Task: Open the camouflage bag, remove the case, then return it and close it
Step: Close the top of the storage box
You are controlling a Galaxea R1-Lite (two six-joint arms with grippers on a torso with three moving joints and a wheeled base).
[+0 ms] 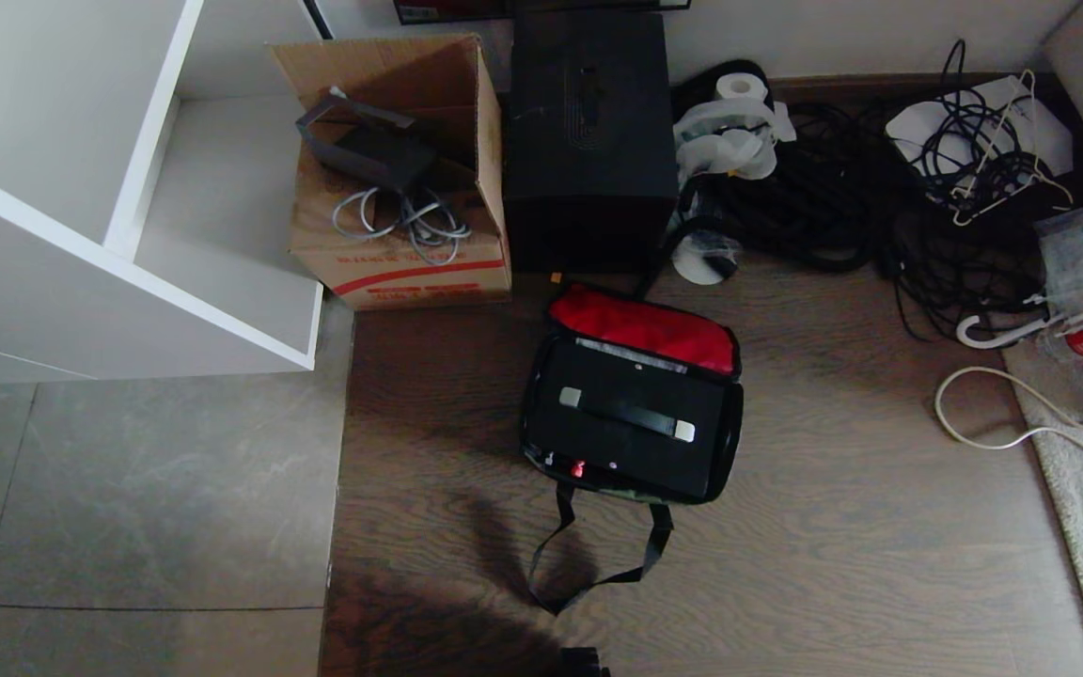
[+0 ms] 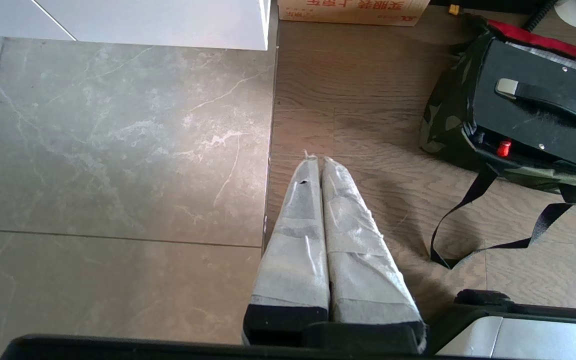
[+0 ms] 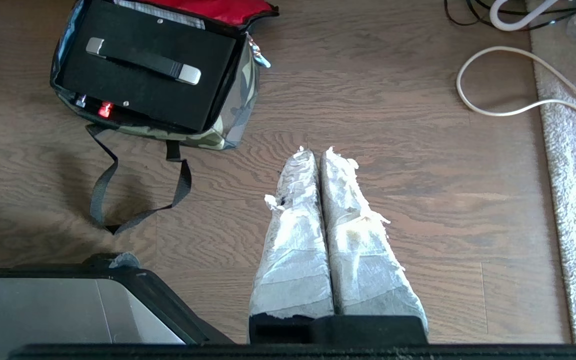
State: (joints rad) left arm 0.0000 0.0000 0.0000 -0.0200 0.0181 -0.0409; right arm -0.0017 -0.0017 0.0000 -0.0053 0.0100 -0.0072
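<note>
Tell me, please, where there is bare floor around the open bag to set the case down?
Bare wood lies right of the camouflage bag, toward the white cable, and left of it up to the tiles. Behind it, the cardboard box, black box and tangled cords crowd it.

Left gripper (image 2: 318, 162) at lower centre, taped fingers (image 2: 295, 235) pressed together over the tile-wood seam. Camouflage bag (image 2: 445, 120) at upper right lay open, case (image 2: 528, 117) inside, strap (image 2: 473, 220) trailing on wood floor (image 2: 368, 90).
</note>
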